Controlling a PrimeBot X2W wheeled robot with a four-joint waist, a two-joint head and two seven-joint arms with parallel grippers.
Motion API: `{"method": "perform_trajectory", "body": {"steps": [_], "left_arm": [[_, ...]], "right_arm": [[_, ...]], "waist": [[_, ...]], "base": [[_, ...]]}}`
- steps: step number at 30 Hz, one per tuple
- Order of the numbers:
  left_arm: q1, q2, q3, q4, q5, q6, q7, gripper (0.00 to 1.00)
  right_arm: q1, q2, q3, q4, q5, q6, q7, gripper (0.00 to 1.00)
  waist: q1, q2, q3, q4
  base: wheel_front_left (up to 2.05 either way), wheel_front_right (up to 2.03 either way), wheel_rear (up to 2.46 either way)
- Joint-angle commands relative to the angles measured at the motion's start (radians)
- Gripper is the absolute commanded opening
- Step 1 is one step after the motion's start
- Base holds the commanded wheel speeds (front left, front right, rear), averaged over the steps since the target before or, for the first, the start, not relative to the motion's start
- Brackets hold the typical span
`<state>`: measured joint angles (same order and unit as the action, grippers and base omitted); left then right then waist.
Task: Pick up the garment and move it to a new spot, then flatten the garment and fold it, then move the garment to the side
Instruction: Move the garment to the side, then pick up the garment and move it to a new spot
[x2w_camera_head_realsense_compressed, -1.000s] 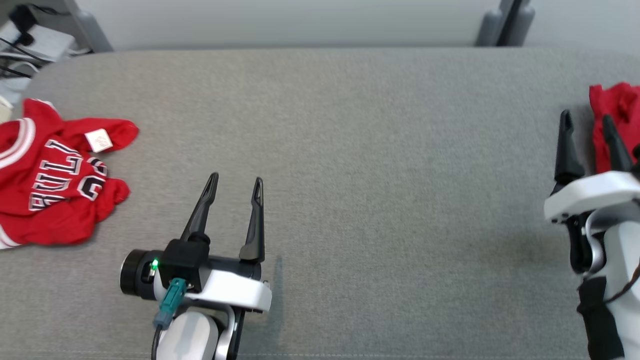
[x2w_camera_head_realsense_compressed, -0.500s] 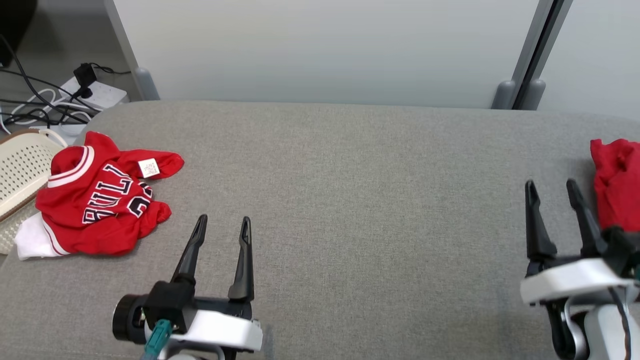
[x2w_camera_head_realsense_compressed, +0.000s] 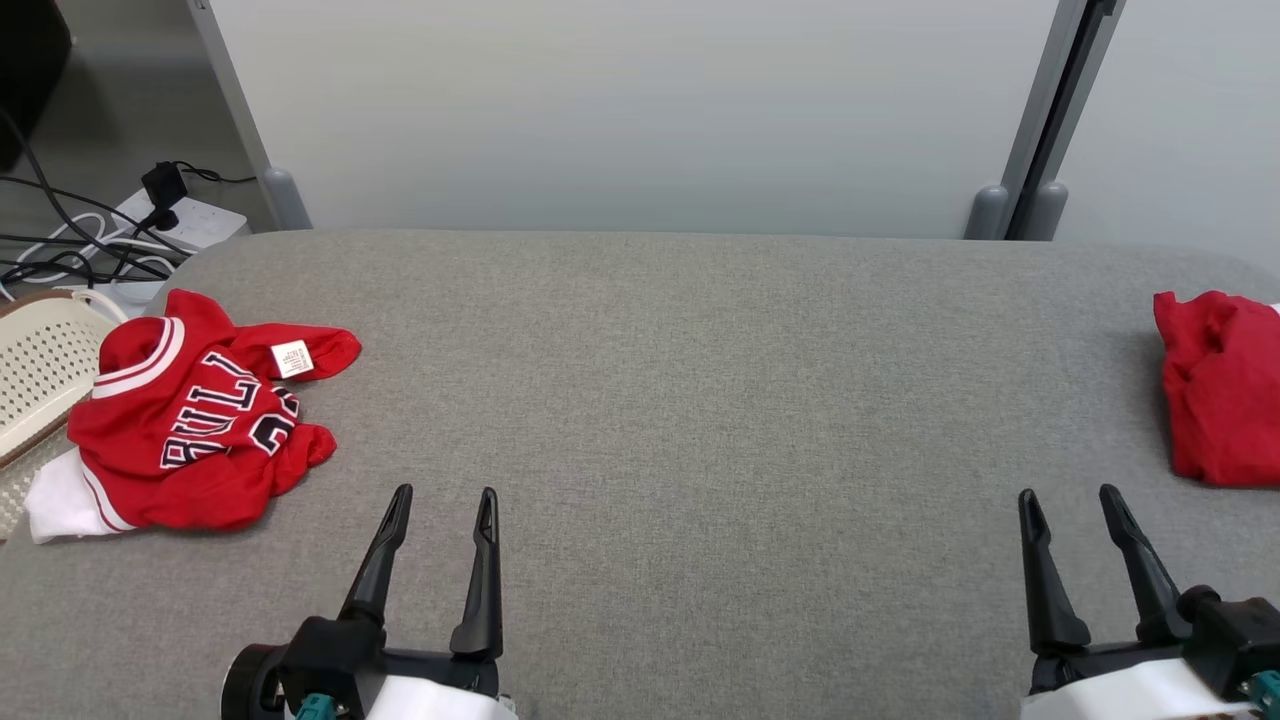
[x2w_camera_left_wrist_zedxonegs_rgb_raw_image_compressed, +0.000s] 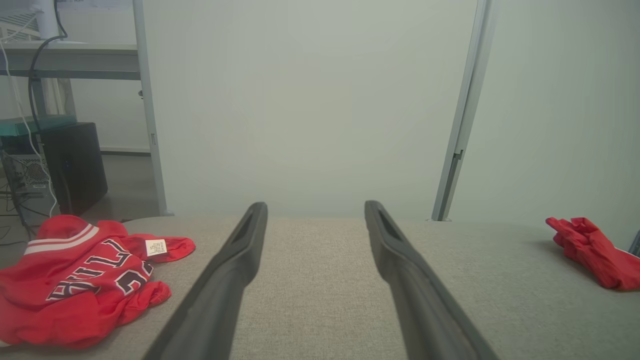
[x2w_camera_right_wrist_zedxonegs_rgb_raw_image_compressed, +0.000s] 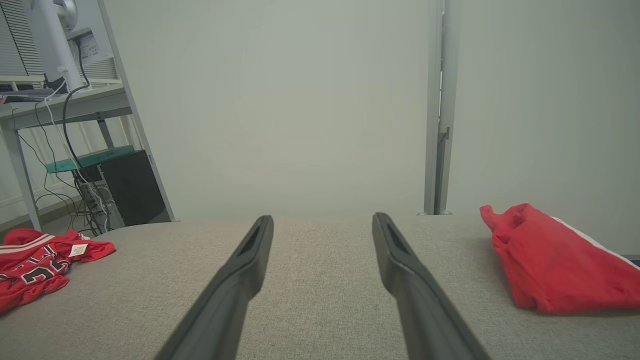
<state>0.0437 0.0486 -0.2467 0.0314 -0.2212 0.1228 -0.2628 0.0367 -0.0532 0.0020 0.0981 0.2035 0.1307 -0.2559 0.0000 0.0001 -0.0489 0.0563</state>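
Note:
A crumpled red jersey (x2w_camera_head_realsense_compressed: 190, 430) with black-and-white lettering and a white tag lies at the left end of the grey table (x2w_camera_head_realsense_compressed: 700, 400); it also shows in the left wrist view as the jersey (x2w_camera_left_wrist_zedxonegs_rgb_raw_image_compressed: 85, 280) and in the right wrist view as the jersey (x2w_camera_right_wrist_zedxonegs_rgb_raw_image_compressed: 35, 265). A folded red garment (x2w_camera_head_realsense_compressed: 1220, 385) rests at the table's right edge, seen also as the garment (x2w_camera_right_wrist_zedxonegs_rgb_raw_image_compressed: 550, 260) and the garment (x2w_camera_left_wrist_zedxonegs_rgb_raw_image_compressed: 590, 252). My left gripper (x2w_camera_head_realsense_compressed: 443, 498) is open near the front edge, right of the jersey. My right gripper (x2w_camera_head_realsense_compressed: 1067, 497) is open, below the folded garment. Both hold nothing.
A cream perforated basket (x2w_camera_head_realsense_compressed: 35, 375) sits off the table's left end beside the jersey. Cables and a power strip (x2w_camera_head_realsense_compressed: 170, 210) lie on the floor behind it. A pale partition wall (x2w_camera_head_realsense_compressed: 640, 110) with a grey post (x2w_camera_head_realsense_compressed: 1040, 130) stands behind the table.
The head camera has tilted up, so the whole picture shifted down and more wall shows. Both grippers have drawn back toward the front edge; the right one has come away from the folded garment.

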Motion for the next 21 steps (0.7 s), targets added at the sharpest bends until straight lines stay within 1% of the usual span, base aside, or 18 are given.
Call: {"method": "perform_trajectory", "body": {"steps": [1, 7, 21], "left_arm": [[-0.022, 0.002, 0.034, -0.031, 0.002, -0.009, 0.001, 1.0], [-0.007, 0.002, 0.041, -0.019, -0.002, -0.005, 0.001, 1.0], [-0.01, 0.002, 0.049, 0.003, 0.002, -0.001, 0.001, 1.0]], "right_arm": [[-0.017, -0.007, 0.027, -0.034, 0.003, 0.0, -0.006, 1.0], [0.006, -0.007, 0.055, -0.046, 0.002, 0.0, -0.006, 1.0], [0.004, -0.003, 0.067, -0.038, 0.009, 0.0, -0.006, 1.0]], "waist": [[0.0, -0.0001, -0.001, -0.003], [0.0, -0.0001, -0.006, -0.021], [0.0, -0.0001, -0.001, -0.041]], "base": [[0.0, 0.0, 0.0], [0.0, 0.0, 0.0], [0.0, 0.0, 0.0]]}}
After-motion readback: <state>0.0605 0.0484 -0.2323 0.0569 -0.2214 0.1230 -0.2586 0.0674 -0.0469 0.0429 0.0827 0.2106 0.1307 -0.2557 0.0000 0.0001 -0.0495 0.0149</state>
